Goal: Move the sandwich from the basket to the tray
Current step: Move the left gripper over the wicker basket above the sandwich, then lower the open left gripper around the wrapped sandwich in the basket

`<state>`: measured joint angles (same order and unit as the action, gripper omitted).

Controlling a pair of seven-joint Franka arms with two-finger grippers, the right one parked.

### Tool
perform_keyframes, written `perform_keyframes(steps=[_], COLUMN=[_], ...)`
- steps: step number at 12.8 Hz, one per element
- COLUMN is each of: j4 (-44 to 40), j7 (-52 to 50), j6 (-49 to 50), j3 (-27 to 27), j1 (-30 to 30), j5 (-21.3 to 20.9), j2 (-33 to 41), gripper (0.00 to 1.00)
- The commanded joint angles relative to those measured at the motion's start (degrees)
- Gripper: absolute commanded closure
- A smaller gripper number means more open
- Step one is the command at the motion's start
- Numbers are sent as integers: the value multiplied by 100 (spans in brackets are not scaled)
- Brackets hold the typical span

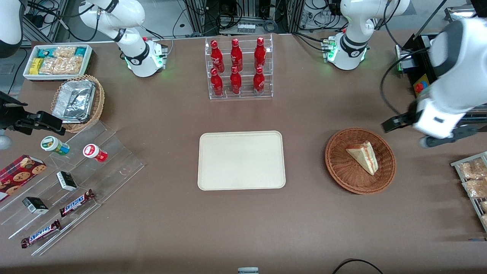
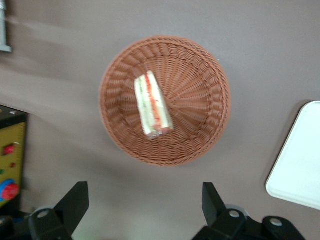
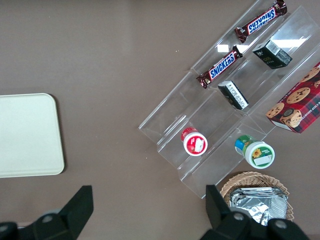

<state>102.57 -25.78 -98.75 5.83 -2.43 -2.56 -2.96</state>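
The jaws of the left arm's black two-finger gripper [image 2: 145,202] stand wide apart and grasp nothing. In the left wrist view the two fingers frame bare table, and the round reddish-brown woven wicker basket [image 2: 200,75] lies below and ahead of them. This spread looks like preparation: I judge the arm is approaching, and the opening is wider than the wedge it must take. Inside the basket rests the small triangular sandwich of pale white bread [image 2: 152,105], its red and green filling edge turned up toward the camera. A corner of the flat cream-beige rectangular tray [image 2: 300,165] shows near the basket, and nothing lies on that part.

In the front view the gripper [image 1: 403,123] hovers above the table just beside the basket [image 1: 338,163], toward the working arm's end. The sandwich [image 1: 363,156] is the only thing in the basket. The tray [image 1: 241,160] lies well apart from it, at the table's middle, with nothing on it.

In the right wrist view the tray [image 3: 27,135] is again bare.
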Motion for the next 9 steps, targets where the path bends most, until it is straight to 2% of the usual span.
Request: perform_keyframes(steps=[1,9], j4=[587,1889], j7=[-296,-428], j6=[-591,-2437], j3=[-11,-38], j1=[-109,-65], j5=[-26,-61], j2=[155,103], gripper=[0,0])
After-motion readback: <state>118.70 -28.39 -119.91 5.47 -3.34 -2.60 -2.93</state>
